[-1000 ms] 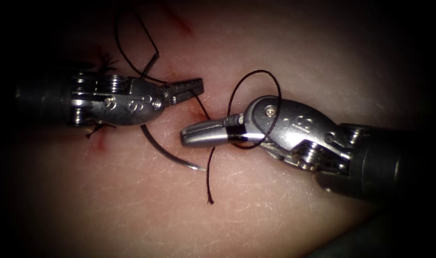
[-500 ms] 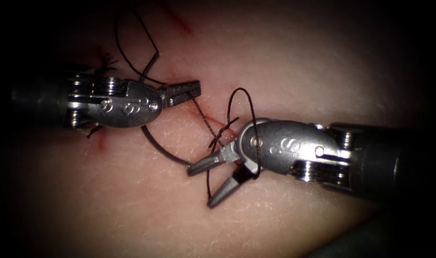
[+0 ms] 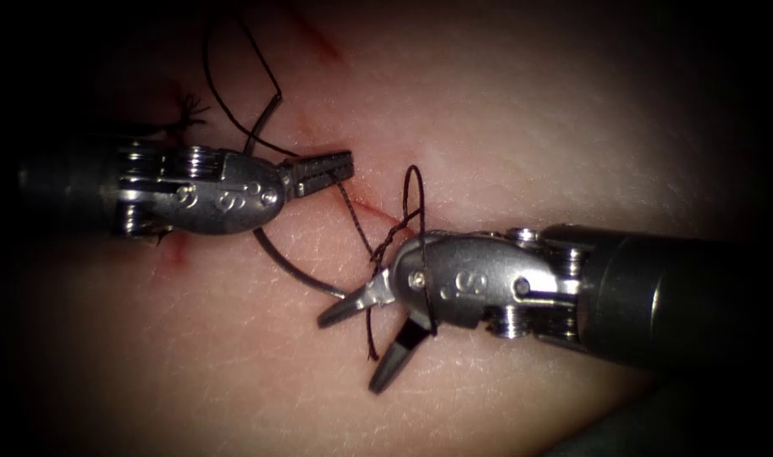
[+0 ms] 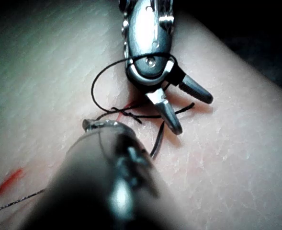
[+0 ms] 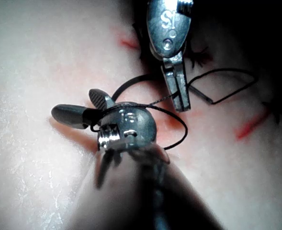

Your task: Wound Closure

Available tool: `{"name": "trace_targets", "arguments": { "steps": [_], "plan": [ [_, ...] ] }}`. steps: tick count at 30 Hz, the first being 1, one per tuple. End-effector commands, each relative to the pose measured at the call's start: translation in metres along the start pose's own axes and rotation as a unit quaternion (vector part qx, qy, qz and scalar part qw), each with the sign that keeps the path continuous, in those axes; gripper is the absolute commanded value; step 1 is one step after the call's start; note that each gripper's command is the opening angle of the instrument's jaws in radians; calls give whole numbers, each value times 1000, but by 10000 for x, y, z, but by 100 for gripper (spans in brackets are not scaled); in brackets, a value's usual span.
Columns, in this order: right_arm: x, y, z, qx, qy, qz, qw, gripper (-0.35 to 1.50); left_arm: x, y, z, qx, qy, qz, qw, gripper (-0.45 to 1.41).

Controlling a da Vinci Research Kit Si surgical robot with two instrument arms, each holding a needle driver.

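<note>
Black thread (image 3: 358, 222) is pinched in the left tool (image 3: 323, 172). It wraps the right tool (image 3: 365, 340), whose jaws gape around its loose end. Nearby, the needle (image 3: 293, 269) lies flat on the tissue (image 3: 530, 135), held by nothing.

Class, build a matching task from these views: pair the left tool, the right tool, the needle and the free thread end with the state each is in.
Things:
1. left tool
2. right tool
3. needle
4. free thread end

States:
a. lying on the tissue, held by neither tool
b. jaws shut on the thread
c. jaws open, a thread loop around it
d. hanging between the open jaws

Pairs: 1-b, 2-c, 3-a, 4-d
</note>
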Motion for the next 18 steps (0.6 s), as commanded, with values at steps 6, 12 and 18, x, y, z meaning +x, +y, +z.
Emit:
{"name": "trace_targets", "arguments": {
  "steps": [6,12,18],
  "plan": [
    [-8,10,8,6,-58,-19,998,103,1,0,5,-4,4,-1,1000,-45],
    [-7,9,8,16,-78,-27,996,89,0,2,3,-4,3,-3,1000,-45],
    [-7,11,6,19,-89,-33,995,-35,1,7,0,-5,4,-5,1000,-45]
  ]
}}
